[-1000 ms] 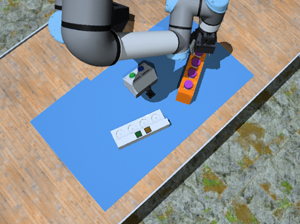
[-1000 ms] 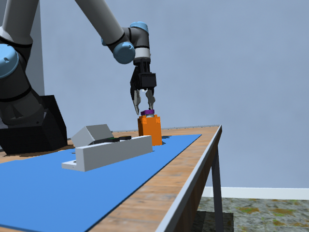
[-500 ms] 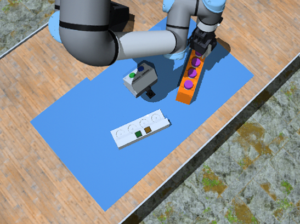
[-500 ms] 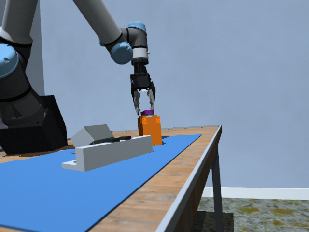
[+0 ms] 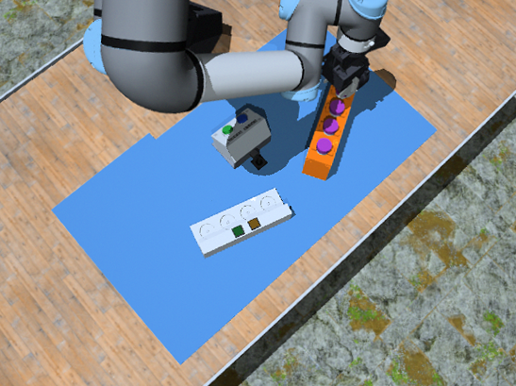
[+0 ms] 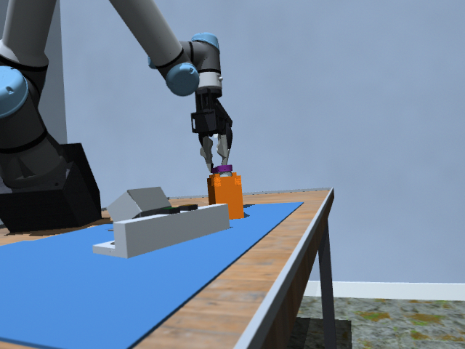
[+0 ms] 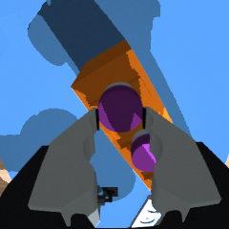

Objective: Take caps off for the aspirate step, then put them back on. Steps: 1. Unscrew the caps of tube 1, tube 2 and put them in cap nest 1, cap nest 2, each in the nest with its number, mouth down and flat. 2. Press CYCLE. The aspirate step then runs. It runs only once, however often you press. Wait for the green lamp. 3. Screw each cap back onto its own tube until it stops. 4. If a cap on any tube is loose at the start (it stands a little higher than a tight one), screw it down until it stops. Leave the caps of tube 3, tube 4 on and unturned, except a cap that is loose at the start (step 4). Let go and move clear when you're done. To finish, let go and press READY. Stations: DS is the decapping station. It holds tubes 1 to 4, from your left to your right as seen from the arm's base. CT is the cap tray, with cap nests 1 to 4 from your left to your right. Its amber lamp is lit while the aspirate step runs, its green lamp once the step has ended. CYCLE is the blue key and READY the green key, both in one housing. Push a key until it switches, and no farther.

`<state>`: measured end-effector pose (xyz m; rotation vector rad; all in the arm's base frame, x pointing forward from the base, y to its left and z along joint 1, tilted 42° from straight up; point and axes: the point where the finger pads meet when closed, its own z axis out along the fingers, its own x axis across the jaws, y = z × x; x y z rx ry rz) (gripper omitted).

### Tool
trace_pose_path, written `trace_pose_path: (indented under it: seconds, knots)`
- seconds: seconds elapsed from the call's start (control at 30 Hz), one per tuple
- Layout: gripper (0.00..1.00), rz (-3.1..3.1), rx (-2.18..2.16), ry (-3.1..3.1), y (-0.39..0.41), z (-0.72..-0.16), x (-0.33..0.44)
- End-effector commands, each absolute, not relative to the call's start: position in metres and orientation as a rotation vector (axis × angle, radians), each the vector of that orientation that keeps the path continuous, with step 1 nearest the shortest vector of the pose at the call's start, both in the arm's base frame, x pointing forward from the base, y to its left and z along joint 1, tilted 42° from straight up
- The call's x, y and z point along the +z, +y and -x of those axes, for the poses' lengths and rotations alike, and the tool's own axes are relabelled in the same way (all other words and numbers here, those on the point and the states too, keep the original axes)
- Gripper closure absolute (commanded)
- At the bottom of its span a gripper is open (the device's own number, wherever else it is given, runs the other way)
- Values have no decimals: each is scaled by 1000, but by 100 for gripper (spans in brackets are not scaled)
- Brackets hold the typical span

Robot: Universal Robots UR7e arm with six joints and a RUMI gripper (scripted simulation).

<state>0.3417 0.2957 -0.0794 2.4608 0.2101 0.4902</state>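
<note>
The gripper (image 7: 120,115) points straight down and is clenched on the purple cap (image 7: 120,108) of the tube at the end of the decapping station nearest the arm's base. In the wrist view both grey fingers press against the cap's sides, one at 9 o'clock and one at 3 o'clock of the cap. The cap's flat top faces up toward the camera. In the exterior view the fingertips (image 6: 208,165) reach down to the cap's rim (image 6: 221,169), which sits just above the block's top.

The decapping station (image 5: 318,161) is an orange block standing on the blue mat (image 5: 143,244). In the top view its long axis runs from about 1 o'clock, under the gripper, to 7 o'clock. Three more purple caps (image 5: 331,125) show in a row along that axis, all facing up, between the gripper and the block's free end. The fourth is hidden there by the gripper body (image 5: 346,69).

At 9 o'clock of the station, apart from it, stands the grey key housing (image 5: 247,142) with the blue CYCLE key (image 5: 242,119) and the green READY key (image 5: 226,129).

At 7 o'clock of the station, well apart, lies the white cap tray (image 5: 222,240). Its long axis runs from 8 o'clock to 2 o'clock. Four round nests (image 5: 228,220) line its far side. Its green lamp (image 5: 237,230) and amber lamp (image 5: 254,223) look dark.
</note>
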Motion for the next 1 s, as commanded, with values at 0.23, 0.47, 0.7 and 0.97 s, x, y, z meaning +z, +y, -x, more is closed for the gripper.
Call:
trace_pose_path:
  seconds: [0.23, 0.47, 0.7, 0.97]
  knots:
    - [100, -2458, 490, 204, 296, -341, -80]
    - [100, -2406, 404, 446, 297, -342, -80]
    - [100, -2292, 269, 790, 297, -342, -79]
    - [100, -2168, 156, 1056, 296, -341, -80]
